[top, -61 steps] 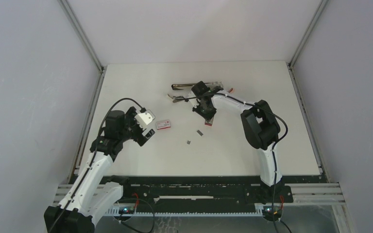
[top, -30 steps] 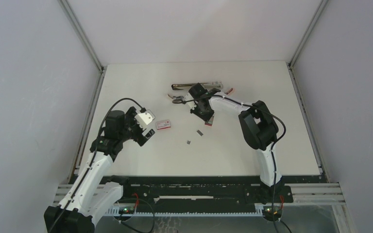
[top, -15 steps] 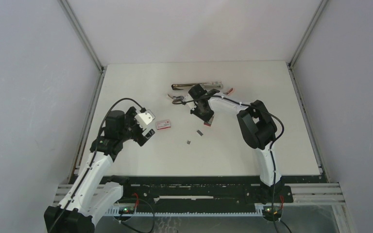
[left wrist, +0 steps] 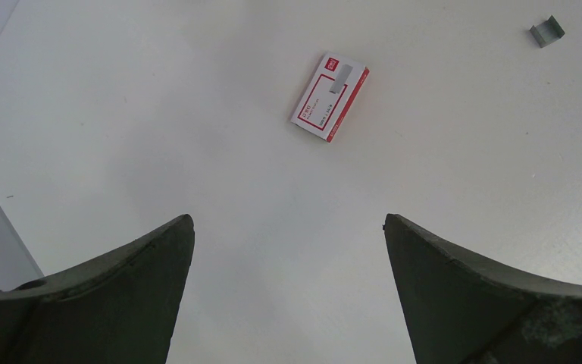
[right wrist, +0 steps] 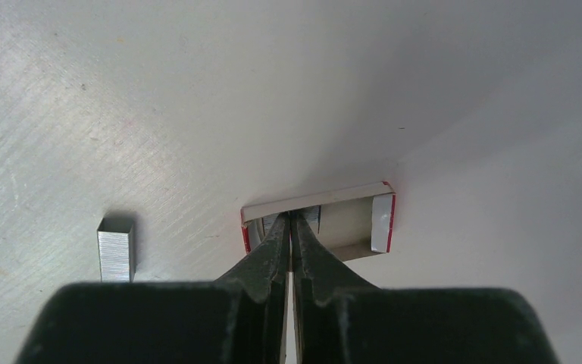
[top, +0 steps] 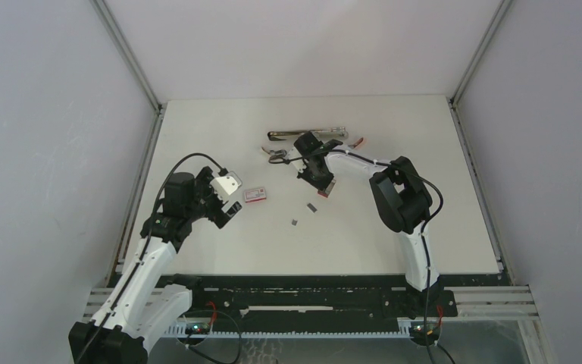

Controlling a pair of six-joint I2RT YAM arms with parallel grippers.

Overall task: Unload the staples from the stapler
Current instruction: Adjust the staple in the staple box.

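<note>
black right gripper (right wrist: 291, 221) closed, tips inside red-edged box (right wrist: 333, 196)

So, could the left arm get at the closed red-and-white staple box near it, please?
Probably yes: the left gripper stands open, and the staple box lies flat just ahead with nothing between them.

The right claw (right wrist: 291, 227) covers part of the open box (right wrist: 348, 196).
</note>
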